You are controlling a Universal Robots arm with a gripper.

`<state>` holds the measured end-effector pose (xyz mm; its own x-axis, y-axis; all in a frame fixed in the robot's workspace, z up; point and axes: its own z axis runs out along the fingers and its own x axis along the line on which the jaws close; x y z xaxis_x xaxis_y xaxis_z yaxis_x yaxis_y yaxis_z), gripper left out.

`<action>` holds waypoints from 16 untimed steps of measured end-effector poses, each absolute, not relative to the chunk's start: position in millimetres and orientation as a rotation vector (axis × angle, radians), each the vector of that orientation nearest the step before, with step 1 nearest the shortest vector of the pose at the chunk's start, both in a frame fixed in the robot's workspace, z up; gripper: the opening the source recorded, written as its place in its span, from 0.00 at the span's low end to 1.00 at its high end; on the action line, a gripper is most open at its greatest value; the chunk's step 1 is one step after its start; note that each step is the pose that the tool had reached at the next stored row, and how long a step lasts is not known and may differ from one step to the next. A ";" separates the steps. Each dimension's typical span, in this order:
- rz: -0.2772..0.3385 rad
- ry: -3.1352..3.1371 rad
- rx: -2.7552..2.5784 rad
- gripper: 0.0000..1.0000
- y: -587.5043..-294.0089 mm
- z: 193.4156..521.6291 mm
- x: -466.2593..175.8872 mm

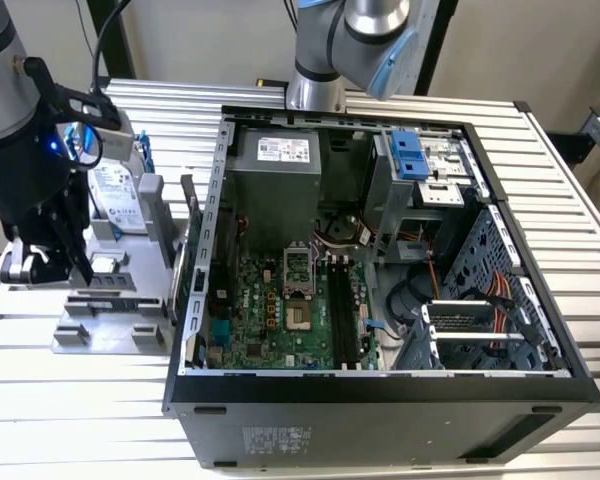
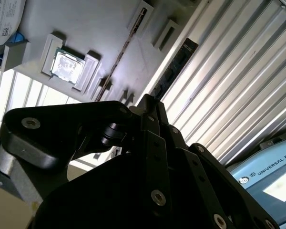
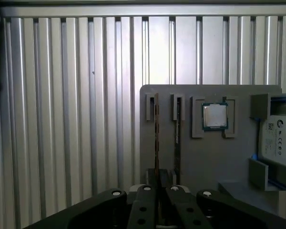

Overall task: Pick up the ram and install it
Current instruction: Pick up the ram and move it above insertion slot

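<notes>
Ram [image 3: 156, 138] upright in gripper, lifted out of fixture [image 3: 209, 162] slot; opening width: cannot tell.

Black screw-studded claw [image 3: 158, 192], silver-grey arm [image 1: 2, 72]

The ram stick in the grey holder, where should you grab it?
I'd pinch the ram across its two flat faces, near the middle of its upper long edge, coming down from above: it stands on edge in a slot of the grey holder.
</notes>
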<state>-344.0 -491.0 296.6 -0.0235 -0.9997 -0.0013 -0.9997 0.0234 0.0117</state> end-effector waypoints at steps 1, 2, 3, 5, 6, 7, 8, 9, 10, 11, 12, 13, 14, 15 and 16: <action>-0.015 -2.242 2.190 0.00 -491.0 297.2 -344.0; -0.015 -2.242 2.190 0.00 -491.0 297.8 -344.0; -0.015 -2.242 2.190 0.00 -491.0 298.2 -344.0; -0.015 -2.242 2.190 0.00 -491.0 299.2 -344.0; -0.015 -2.242 2.190 0.00 -491.0 299.7 -344.0; -0.015 -2.242 2.190 0.00 -491.0 300.2 -344.0; -0.015 -2.242 2.190 0.00 -491.0 300.7 -344.0; -0.015 -2.242 2.190 0.00 -491.0 301.2 -344.0; -0.015 -2.242 2.190 0.00 -491.0 301.7 -344.0; -0.015 -2.242 2.190 0.00 -491.0 302.2 -344.0; -0.015 -2.242 2.190 0.00 -491.0 302.6 -344.0; -0.015 -2.242 2.190 0.00 -491.0 302.9 -344.0; -0.015 -2.242 2.190 0.00 -491.0 303.4 -344.0; -0.015 -2.242 2.190 0.00 -491.0 303.8 -344.0; -0.015 -2.242 2.190 0.00 -491.0 304.2 -344.0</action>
<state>-344.0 -491.0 304.2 -0.0235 -0.9997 -0.0015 -0.9997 0.0234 0.0115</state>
